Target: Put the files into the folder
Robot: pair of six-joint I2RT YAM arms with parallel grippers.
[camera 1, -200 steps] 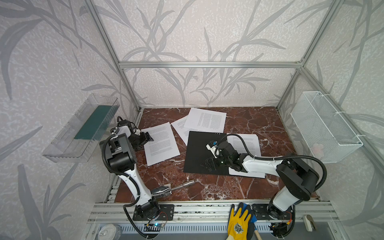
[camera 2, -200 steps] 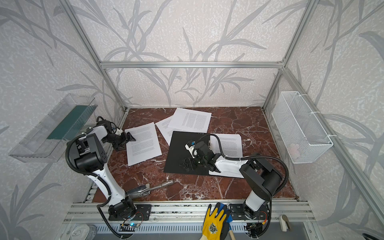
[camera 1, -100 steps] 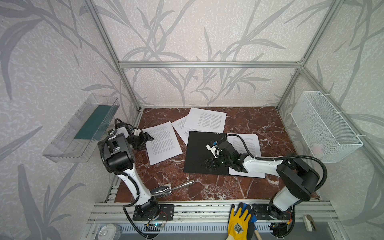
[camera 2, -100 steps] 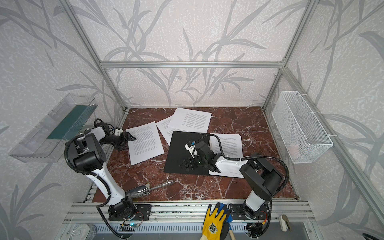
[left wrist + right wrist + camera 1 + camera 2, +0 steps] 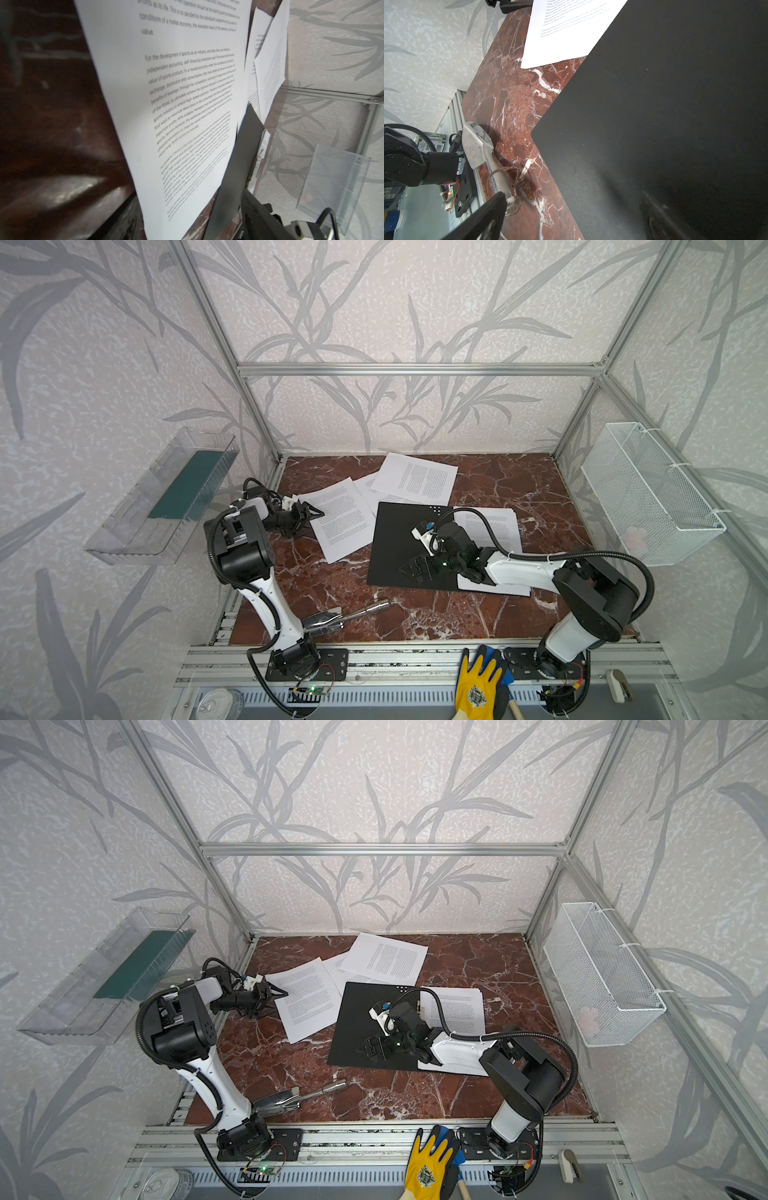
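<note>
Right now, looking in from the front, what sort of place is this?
Most likely a robot test booth: a silvery aluminium frame boxes in a red marble tabletop, two black-and-white robot arms are mounted on a rail at its front, and printed white paper sheets lie beside an open black folder.

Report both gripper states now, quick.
Left gripper: open, at a sheet's edge; no grip seen.
Right gripper: open, over the folder, holding nothing.
</note>
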